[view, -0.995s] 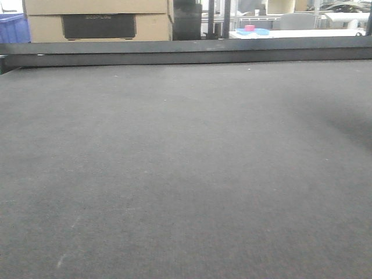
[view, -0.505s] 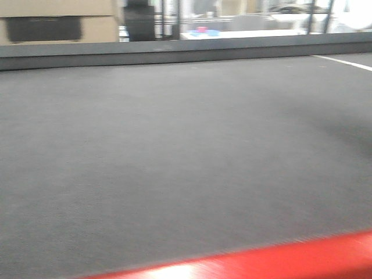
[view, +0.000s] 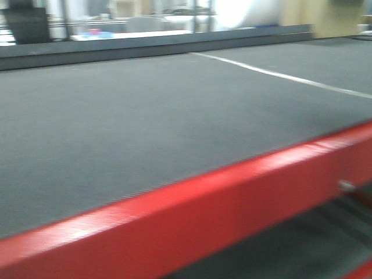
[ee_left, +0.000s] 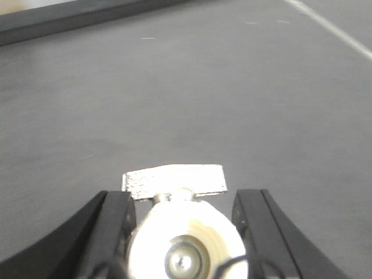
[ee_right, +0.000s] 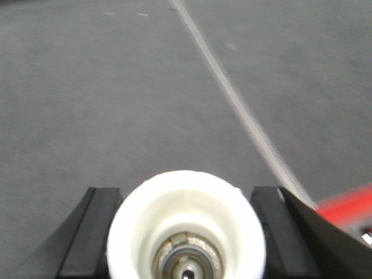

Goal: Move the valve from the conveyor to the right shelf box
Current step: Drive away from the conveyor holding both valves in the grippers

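Nearest, the left gripper [ee_left: 185,228] has its black jaws closed tight on the valve [ee_left: 174,247], whose white end cap faces the camera and whose silvery lever lies flat on the far side. The right gripper [ee_right: 186,235] likewise clamps a second valve [ee_right: 187,215]. Both are over the conveyor [view: 145,116]. A red bar [view: 203,215] runs along its near edge, a white line [view: 279,74] crosses it on the right, and a dark rail [view: 116,49] borders the far side.
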You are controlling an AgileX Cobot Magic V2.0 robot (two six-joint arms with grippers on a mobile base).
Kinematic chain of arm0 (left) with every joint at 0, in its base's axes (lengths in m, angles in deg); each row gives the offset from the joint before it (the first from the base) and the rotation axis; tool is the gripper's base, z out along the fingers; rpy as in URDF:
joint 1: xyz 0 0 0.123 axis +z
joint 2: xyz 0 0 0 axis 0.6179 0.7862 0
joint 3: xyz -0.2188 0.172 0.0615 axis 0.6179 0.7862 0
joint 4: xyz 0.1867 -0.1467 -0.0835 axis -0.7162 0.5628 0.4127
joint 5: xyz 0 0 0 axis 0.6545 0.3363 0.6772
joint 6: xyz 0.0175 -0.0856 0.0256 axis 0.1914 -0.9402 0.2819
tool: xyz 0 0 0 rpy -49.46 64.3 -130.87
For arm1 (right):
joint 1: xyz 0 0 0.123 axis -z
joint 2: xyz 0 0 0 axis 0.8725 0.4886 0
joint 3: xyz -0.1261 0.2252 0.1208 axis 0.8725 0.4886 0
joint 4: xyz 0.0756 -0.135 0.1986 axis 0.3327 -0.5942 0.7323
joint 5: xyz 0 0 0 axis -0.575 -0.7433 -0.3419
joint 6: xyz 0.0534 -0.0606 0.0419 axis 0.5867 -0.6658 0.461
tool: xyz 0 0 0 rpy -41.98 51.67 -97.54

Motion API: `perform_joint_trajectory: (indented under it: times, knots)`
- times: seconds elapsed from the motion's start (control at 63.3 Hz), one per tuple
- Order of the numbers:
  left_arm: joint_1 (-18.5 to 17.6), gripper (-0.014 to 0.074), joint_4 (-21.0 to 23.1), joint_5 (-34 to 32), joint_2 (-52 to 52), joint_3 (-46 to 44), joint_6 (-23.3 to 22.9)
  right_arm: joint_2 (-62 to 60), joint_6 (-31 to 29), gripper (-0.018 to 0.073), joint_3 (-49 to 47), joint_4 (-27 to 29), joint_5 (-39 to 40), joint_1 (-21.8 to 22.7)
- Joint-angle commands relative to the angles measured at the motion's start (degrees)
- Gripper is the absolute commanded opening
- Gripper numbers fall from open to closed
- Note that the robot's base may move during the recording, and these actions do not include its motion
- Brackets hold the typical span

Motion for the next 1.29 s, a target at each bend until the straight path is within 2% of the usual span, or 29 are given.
perform_joint_trajectory:
  times: [0.0, 1.279]
  knots:
    - [-0.02, -0.0111, 0.89, -2.77, -0.48, -0.5, -0.46, -0.77, -0.35, -0.0154, -1.03, -0.05, 3.63, 0.17]
    - [-0.02, -0.0111, 0.89, -2.77, -0.48, -0.5, -0.46, -0.77, -0.35, -0.0154, -1.03, 0.07, 3.62, 0.17]
